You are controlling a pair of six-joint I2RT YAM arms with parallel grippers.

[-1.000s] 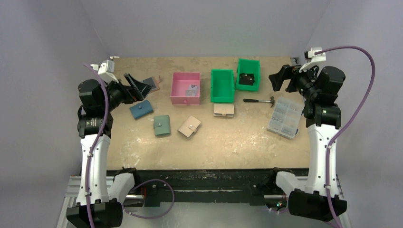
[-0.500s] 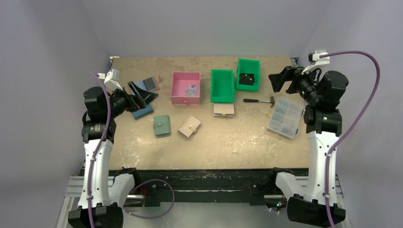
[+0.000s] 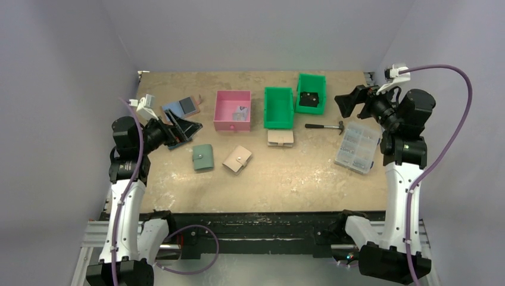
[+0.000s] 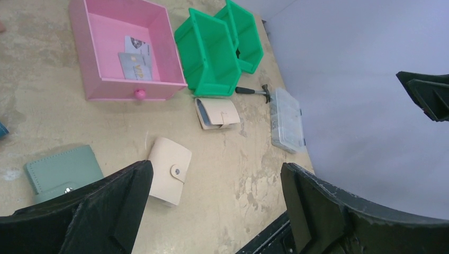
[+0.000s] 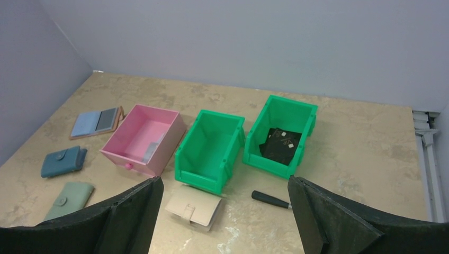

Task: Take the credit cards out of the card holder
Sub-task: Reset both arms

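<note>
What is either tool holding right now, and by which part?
Nothing is held. The left tool and the right tool are both open, with nothing between their fingers.

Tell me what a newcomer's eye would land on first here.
The brightest things sit across the far middle of the table: a pink box holding pale cards, with two green bins to its right. At the far left the card holder lies open, blue lining up. The left gripper and right gripper hang open at either side.
</note>
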